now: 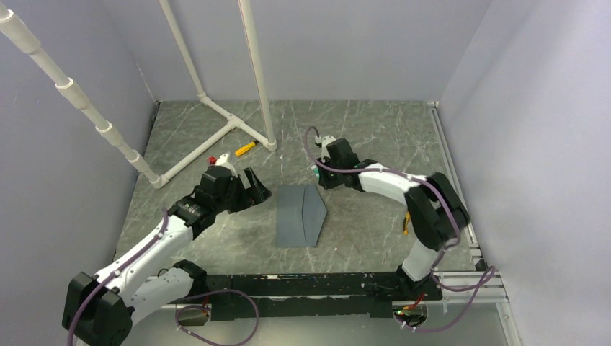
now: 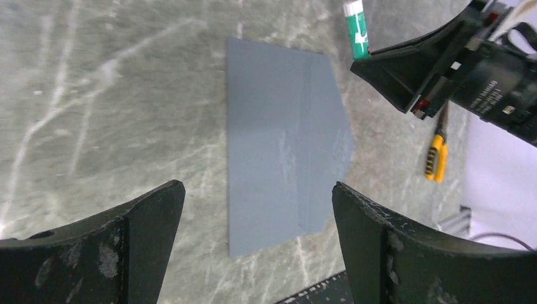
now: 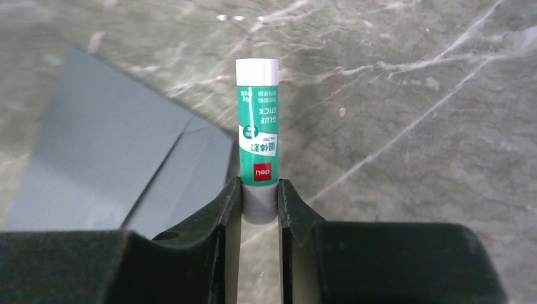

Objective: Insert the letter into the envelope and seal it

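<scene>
we see the envelope (image 1: 297, 215) lying flat on the grey marbled table (image 1: 375, 137), between the two arms. its pointed flap (image 2: 326, 139) is folded out flat on the table, its tip toward the right arm's side, so the envelope is not sealed. we cannot see into the pocket, so we cannot tell whether the letter is inside; no tan sheet shows in any view.

the right gripper (image 3: 258, 190) is clamped on the grey base of a glue stick (image 3: 256, 126), one finger on each side. the stick has a green label and a white cap at its far end, pointing away from the claw. it is held just beside the flap's back corner; we cannot tell whether it touches the paper.

the left gripper (image 2: 258, 190) hangs near the envelope's left edge with its fingers (image 2: 152, 215) spread wide apart and nothing between them.

a yellow-handled tool (image 1: 246, 149) lies by the white pipe frame (image 1: 216, 108) at the back left, well apart from the envelope. another yellow and black tool (image 2: 435, 155) lies on the table by the right arm.
</scene>
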